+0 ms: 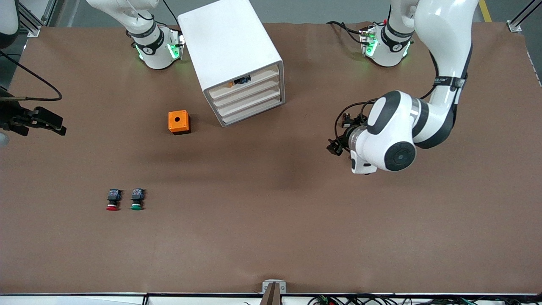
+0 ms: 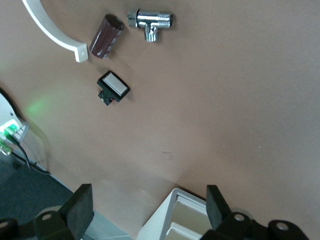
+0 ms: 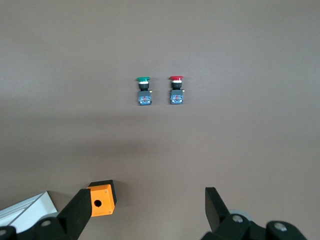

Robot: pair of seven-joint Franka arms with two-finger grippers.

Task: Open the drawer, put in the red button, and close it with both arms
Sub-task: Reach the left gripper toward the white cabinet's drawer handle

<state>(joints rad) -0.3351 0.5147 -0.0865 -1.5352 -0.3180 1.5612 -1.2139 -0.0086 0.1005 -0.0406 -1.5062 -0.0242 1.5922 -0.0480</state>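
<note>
The white cabinet (image 1: pixel 228 42) stands between the arm bases, and its drawers (image 1: pixel 250 99) are all shut. The top level holds small orange and black parts. The red button (image 1: pixel 112 200) lies on its side close beside the green button (image 1: pixel 136 200), toward the right arm's end. Both also show in the right wrist view, the red button (image 3: pixel 175 89) and the green button (image 3: pixel 143 90). My left gripper (image 1: pixel 336 146) (image 2: pixel 148 200) is open and empty, beside the cabinet's front. My right gripper (image 1: pixel 57 126) (image 3: pixel 148 200) is open and empty, high over the table's right-arm end.
An orange box (image 1: pixel 178 122) (image 3: pixel 102 199) with a round hole sits beside the cabinet's front corner. The left wrist view shows the cabinet's corner (image 2: pixel 167 220), a chrome valve (image 2: pixel 150 22), a brown cylinder (image 2: pixel 106 36), a black switch (image 2: pixel 113 87) and a white curved strip (image 2: pixel 52 35).
</note>
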